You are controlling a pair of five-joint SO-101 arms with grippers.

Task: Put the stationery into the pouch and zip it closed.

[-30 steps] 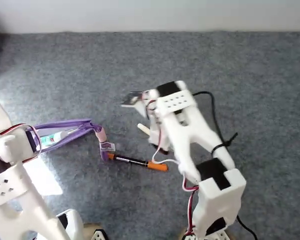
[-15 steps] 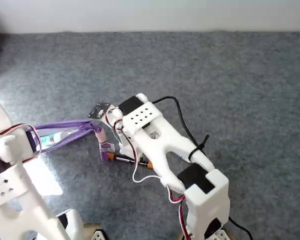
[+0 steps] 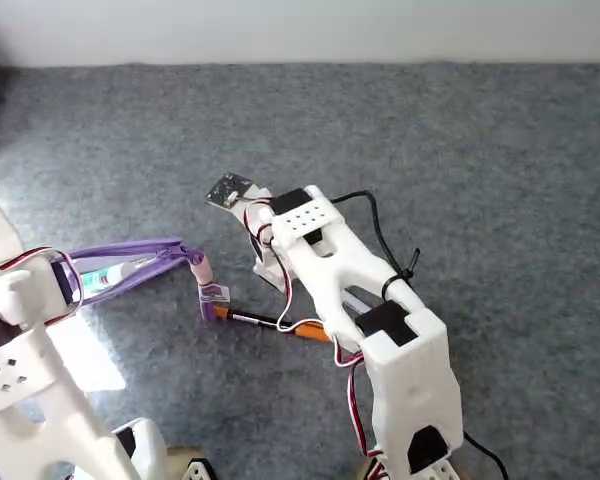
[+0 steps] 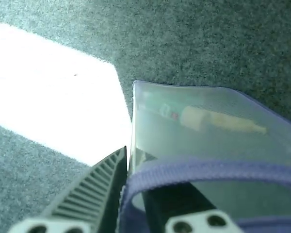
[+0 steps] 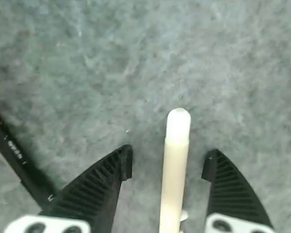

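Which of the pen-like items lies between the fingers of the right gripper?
The plain cream stick lies inside the open right gripper. The orange-tipped black pen lies outside it; a white tube is in the pouch.

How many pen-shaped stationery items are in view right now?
3. A black and orange pen lies on the carpet; a cream stick lies between the right tool's open fingers; a white tube is inside the pouch. More may be hidden there.
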